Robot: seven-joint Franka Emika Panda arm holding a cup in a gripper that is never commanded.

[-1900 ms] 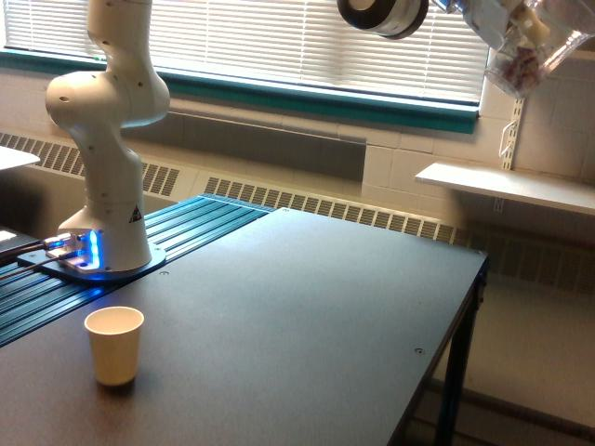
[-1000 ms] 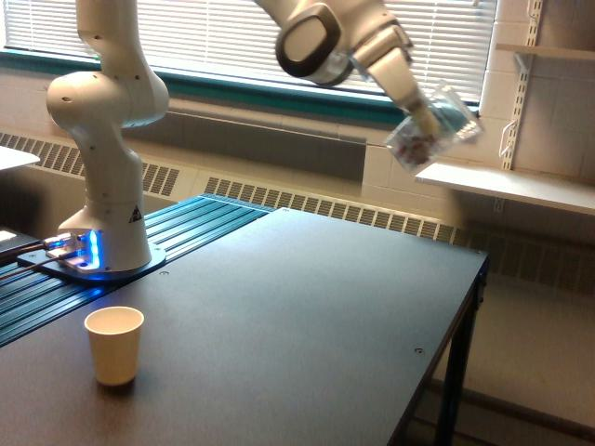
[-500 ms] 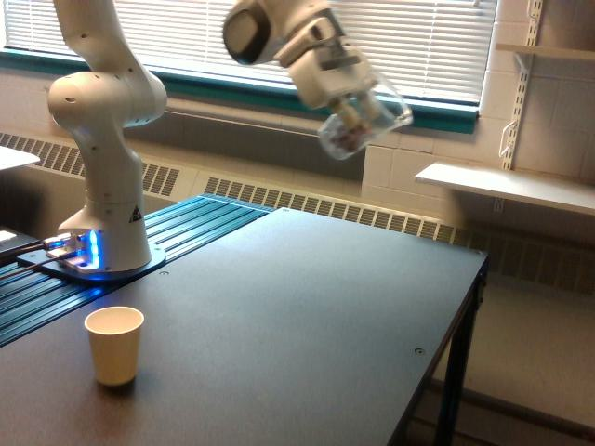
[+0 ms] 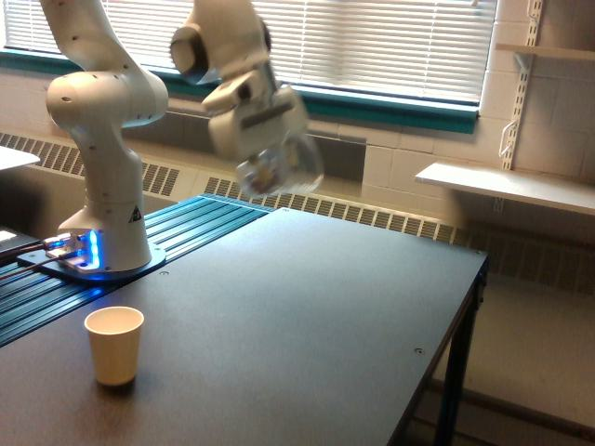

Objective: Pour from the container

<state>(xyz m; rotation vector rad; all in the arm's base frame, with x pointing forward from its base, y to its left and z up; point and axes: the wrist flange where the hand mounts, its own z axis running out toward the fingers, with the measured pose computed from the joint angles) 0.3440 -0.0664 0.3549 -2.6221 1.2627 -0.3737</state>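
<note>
Currently the gripper [image 4: 265, 153] grasps the tilted, motion-blurred jar [image 4: 279, 170] well apart from the paper cup [image 4: 114, 345]; tipping further risks spilling pieces onto the table [image 4: 307, 316].

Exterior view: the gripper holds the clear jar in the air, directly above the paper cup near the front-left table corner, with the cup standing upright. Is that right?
Not quite. In the exterior view the jar, held by the gripper, hangs well to the view's right of the paper cup and farther back, not directly above it. The rest holds: the jar is in the air and the cup stands upright on the table.
</note>
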